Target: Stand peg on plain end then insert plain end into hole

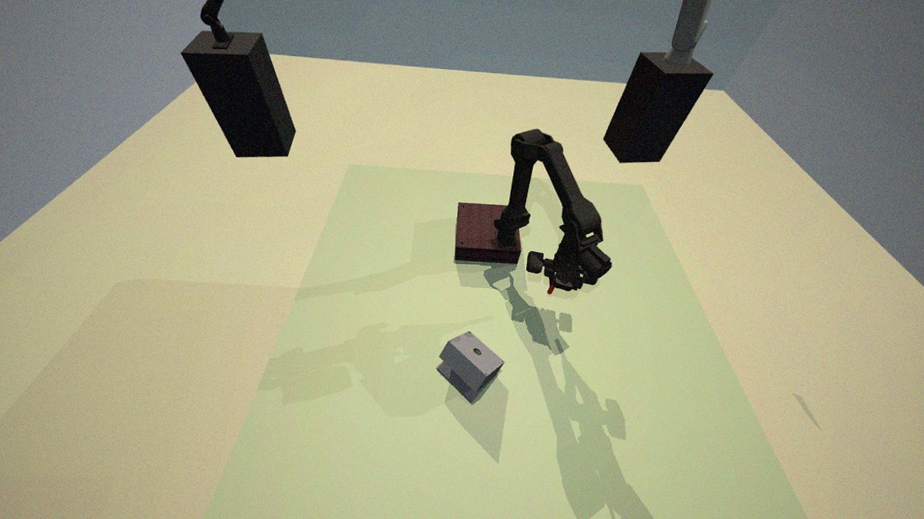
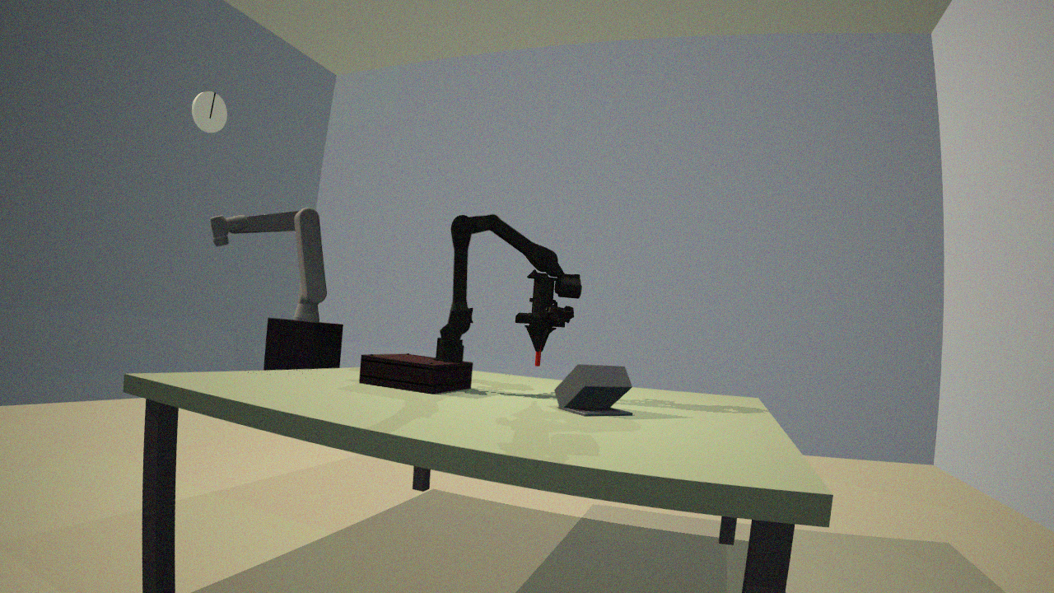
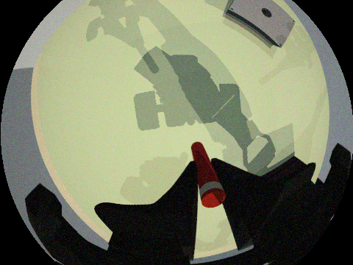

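My gripper is shut on the red peg. The peg hangs about upright, clear above the green table, with its plain end down. Its white band is near the upper end, between the fingers; it shows grey in the wrist view. The grey sloped panel stands on the table, away from the peg. Its one hole is empty and dark. In the top view the fingers hide the peg's upper part.
The dark red base block of my arm stands behind the gripper. Two black pedestals with other arms stand beyond the table. Shadows of the arm lie across the table top.
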`<state>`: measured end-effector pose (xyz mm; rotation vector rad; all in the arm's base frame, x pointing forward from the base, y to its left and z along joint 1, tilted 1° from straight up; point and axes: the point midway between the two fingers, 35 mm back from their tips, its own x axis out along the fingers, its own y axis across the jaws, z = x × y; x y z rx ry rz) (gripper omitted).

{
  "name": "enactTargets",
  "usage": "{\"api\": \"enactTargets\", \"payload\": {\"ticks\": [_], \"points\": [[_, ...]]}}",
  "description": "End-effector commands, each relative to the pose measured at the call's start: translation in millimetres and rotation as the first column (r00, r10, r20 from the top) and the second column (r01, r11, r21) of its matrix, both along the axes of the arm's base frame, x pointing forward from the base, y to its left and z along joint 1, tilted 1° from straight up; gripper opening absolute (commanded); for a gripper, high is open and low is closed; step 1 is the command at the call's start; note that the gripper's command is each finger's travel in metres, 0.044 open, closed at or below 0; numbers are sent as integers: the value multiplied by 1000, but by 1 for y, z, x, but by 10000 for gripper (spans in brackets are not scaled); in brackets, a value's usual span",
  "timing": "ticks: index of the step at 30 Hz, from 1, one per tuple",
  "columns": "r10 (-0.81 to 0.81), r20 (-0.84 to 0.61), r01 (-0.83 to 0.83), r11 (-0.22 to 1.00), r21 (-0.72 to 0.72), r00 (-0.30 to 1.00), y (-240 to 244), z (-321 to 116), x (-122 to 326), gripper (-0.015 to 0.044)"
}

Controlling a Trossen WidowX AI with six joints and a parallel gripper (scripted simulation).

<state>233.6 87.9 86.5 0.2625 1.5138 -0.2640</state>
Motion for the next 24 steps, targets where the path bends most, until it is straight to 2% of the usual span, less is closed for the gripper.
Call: {"api": "enactTargets", "payload": {"ticks": [1,24], "points": [[6,20,-6,1000,-7,1000,-4,4,5,0],[24,173,-5,994,-108,985,-44,12,44,0]]}}
